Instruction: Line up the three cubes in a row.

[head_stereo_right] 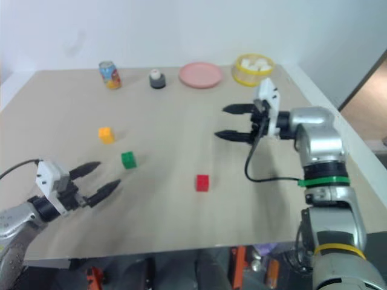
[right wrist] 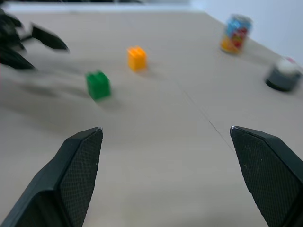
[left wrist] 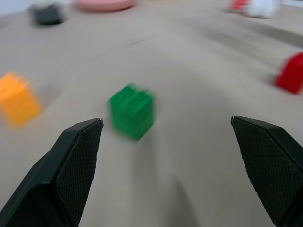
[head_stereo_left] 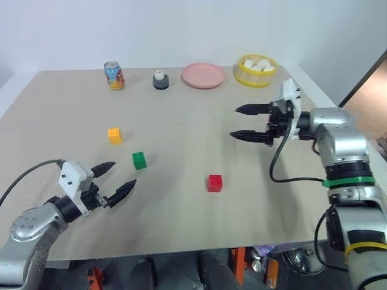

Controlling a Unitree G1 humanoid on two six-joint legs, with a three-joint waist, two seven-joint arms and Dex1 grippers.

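Observation:
Three small studded cubes lie apart on the tan table. The yellow-orange cube [head_stereo_left: 115, 135] is farthest left, the green cube [head_stereo_left: 139, 160] sits just right of and nearer than it, and the red cube [head_stereo_left: 214, 183] lies nearer the front, further right. My left gripper [head_stereo_left: 117, 179] hovers open just left of and nearer than the green cube [left wrist: 132, 111], holding nothing. My right gripper [head_stereo_left: 242, 122] is raised over the right half of the table, open and empty, pointing left, well behind the red cube.
Along the far edge stand a soda can [head_stereo_left: 113, 75], a small dark grey holder with a white top [head_stereo_left: 160, 80], a pink plate [head_stereo_left: 203, 75] and a yellow tub [head_stereo_left: 256, 71] of white chunks. The table's front edge runs close below the left gripper.

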